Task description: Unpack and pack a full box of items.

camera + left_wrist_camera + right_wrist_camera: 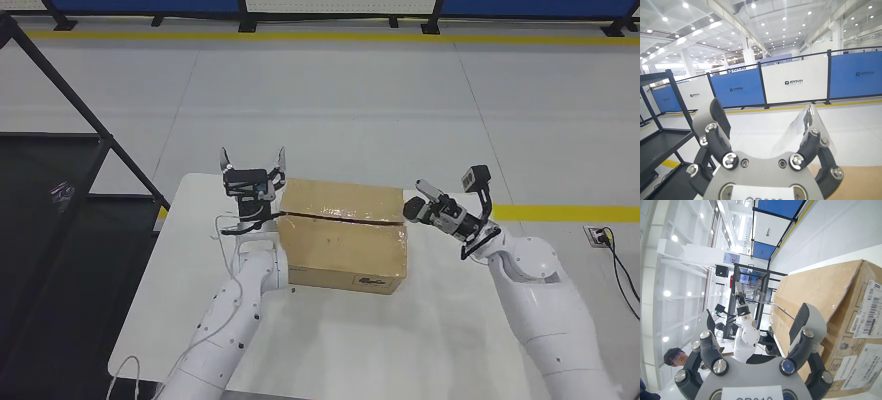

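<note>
Top view: a brown cardboard box (340, 235), its flaps shut along a dark seam, sits mid-frame on the white table (400, 340). The left gripper (253, 160) is at the box's upper-left corner and the right gripper (412, 198) at its right end.

Left wrist view: the left gripper (762, 111) gapes wide and grips nothing, with a clear film strip (806, 119) clinging to one finger.

Right wrist view: the right gripper (756, 313) is spread wide and empty beside the box (810, 291), whose end bears white printed labels (865, 321) with barcodes.

I see the box (340, 235) as matt brown cardboard, rough along its torn corner edge, with white paper labels (866, 321) on one end. The counter (400, 330) looks smooth and white. The left gripper (763, 106) has ribbed black pads (720, 117), shiny metal screws (729, 161) and crinkled glossy clear film (806, 121).
</note>
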Tool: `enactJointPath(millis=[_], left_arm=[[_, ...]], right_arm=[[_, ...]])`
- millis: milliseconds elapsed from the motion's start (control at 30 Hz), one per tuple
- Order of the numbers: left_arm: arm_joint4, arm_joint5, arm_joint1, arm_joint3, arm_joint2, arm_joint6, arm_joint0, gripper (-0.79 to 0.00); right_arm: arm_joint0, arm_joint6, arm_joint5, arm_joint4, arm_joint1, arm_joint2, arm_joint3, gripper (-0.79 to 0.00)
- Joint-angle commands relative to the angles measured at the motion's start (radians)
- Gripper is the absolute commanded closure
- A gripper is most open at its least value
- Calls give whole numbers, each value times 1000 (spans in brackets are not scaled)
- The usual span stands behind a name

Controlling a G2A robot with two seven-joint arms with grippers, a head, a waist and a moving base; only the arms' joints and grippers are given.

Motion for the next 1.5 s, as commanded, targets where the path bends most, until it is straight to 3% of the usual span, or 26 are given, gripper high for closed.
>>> enactJointPath(millis=[0, 1033, 1467], left_arm=[[7, 0, -6, 7, 11, 0, -4, -785], [110, -33, -85, 30, 145, 23, 20, -785], [153, -51, -120, 82, 193, 12, 6, -785]], right_arm=[[-17, 4, 3, 5, 6, 18, -16, -785], [-41, 16, 8, 36, 25, 38, -9, -785], [-46, 22, -4, 50, 30, 42, 6, -785]])
